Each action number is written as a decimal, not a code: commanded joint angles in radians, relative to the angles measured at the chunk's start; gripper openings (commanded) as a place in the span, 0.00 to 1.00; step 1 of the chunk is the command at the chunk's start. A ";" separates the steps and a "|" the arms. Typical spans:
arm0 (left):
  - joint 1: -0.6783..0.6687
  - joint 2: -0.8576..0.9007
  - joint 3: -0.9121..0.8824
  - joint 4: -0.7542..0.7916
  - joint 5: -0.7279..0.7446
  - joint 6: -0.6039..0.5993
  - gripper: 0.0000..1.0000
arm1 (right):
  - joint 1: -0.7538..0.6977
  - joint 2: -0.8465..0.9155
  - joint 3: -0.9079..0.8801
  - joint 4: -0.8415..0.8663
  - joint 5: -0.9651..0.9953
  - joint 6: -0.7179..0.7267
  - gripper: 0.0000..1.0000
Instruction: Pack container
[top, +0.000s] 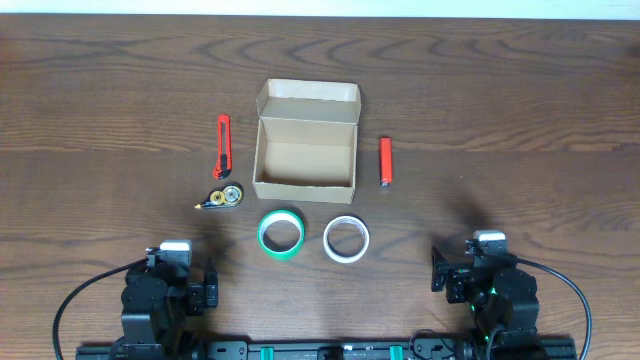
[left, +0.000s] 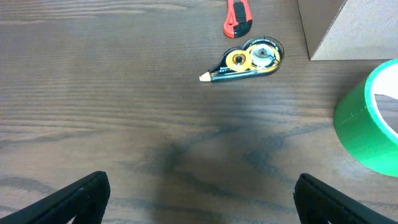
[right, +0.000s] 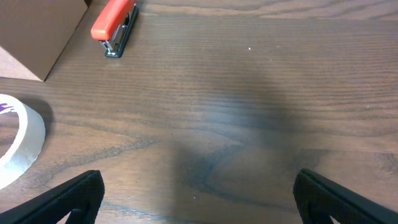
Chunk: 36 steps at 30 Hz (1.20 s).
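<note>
Dark brown wood-grain counter (top: 500, 100) fills all three views. A pale strip runs along its far edge at 12 o'clock in the overhead view.

Item 1: the container (top: 305, 150), a plain tan cardboard box, sits just above the centre of the counter. It is open, with the hinged lid folded back on its 12 o'clock side and the bare cardboard floor showing. No printing is legible on it.

Item 2: a red and black utility knife (top: 223, 146) lies at 9 o'clock from the container, near it but apart, with its long axis running 12 to 6.

Item 3: a correction tape dispenser (left: 249, 59) with a clear shell and gold-coloured reels lies at 8 o'clock from the container, just below the knife. Its tip points toward 8 o'clock. Fine marking on its body is too small to read.

Item 4: a red stapler (top: 385, 161) lies at 3 o'clock from the container, apart from it.

Item 5: a green tape roll (top: 281, 233) lies flat at 7 o'clock from the container. A white tape roll (top: 347, 239) lies flat at 5 o'clock, just beside the green one. Purple marking inside the white roll cannot be read.

Left claw (left: 200, 190): spread wide and holding nothing, with its fingers (left: 81, 196) over bare counter at 7 o'clock, well apart from the container.

Right claw (right: 196, 186): spread wide and holding nothing, over bare counter at 5 o'clock.
</note>
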 joint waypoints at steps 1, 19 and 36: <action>0.004 -0.008 -0.009 -0.044 -0.010 0.018 0.95 | -0.008 -0.011 -0.011 0.002 -0.001 0.013 0.99; 0.004 -0.008 -0.009 -0.044 -0.010 0.018 0.95 | -0.007 0.442 0.448 -0.037 -0.130 0.136 0.99; 0.004 -0.008 -0.009 -0.044 -0.010 0.018 0.96 | 0.177 1.462 1.151 -0.163 -0.046 0.176 0.99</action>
